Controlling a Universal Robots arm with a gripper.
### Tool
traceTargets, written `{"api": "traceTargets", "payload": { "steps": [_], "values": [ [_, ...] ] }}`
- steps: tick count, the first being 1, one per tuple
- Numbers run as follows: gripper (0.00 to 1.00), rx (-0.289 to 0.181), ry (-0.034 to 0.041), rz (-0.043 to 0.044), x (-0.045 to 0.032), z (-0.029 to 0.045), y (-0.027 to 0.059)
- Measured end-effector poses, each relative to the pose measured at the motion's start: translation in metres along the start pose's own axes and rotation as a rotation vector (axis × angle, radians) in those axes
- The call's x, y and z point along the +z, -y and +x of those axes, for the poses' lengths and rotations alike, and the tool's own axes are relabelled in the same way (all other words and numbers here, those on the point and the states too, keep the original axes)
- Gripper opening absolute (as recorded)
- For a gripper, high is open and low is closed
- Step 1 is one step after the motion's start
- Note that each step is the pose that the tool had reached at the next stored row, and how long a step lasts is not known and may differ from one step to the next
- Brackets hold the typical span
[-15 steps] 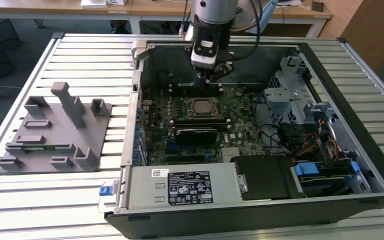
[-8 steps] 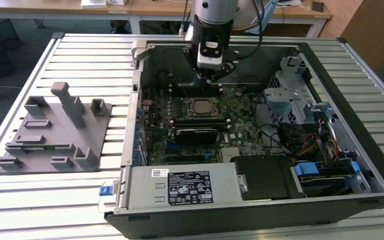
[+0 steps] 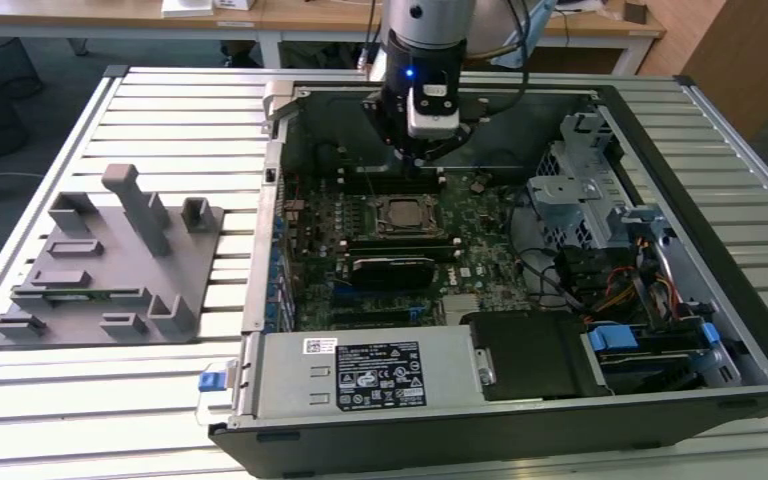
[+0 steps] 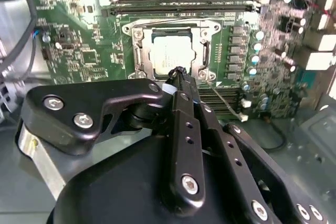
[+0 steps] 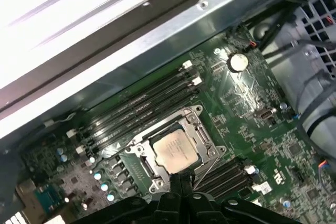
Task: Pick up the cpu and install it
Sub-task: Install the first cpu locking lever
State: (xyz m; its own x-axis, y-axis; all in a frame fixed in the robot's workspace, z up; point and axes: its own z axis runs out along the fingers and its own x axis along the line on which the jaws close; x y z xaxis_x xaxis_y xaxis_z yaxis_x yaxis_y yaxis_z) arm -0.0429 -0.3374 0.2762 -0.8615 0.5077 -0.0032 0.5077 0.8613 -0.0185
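Cpu: small flat square chip with silvery-grey metal top [image 5: 175, 148] sits seated in the black square socket frame [image 5: 142, 156] on the green motherboard [image 5: 252, 103]; also seen in the second wrist view [image 4: 170, 52] and the exterior view [image 3: 399, 213].
Gripper: black two-finger claw [image 4: 180, 72] hangs above the board, just beside the socket, fingers pressed together, holding nothing.
Case: open dark computer tower [image 3: 704, 100] lies on a slatted metal table [image 3: 157, 100].
Fixture: grey plastic block with upright posts [image 3: 111, 260] stands on the table, towards the exterior view's left of the case.
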Motion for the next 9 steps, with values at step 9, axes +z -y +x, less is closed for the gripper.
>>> {"api": "traceTargets", "payload": {
  "steps": [9],
  "values": [
    [0.11, -0.138, 0.0086, 0.0108, 0.0001, 0.0010, 0.0006]
  ]
}}
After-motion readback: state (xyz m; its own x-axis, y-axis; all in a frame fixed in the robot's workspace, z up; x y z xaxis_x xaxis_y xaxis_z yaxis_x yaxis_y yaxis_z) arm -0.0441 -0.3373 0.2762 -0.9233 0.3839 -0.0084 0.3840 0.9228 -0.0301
